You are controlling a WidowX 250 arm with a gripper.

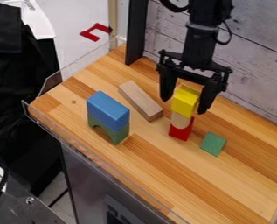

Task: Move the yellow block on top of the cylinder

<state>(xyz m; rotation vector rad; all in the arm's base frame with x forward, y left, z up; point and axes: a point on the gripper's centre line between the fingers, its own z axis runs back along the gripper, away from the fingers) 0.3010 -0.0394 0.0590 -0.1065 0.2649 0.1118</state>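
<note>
In the upper right of the frame, the yellow block (185, 103) is supported by the pale cylinder (180, 120), stacked on a red block (181, 132). The black gripper's (185, 106) jaws are spread, one beside each side of the yellow block. At centre-left, a blue block (108, 109) is seen.

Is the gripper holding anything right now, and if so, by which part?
Nothing looks held: the gripper is open, its fingers spread on either side of the yellow block, which rests on the cylinder.

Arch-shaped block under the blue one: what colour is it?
Green; the camera view shows the arch-shaped block best.
</note>
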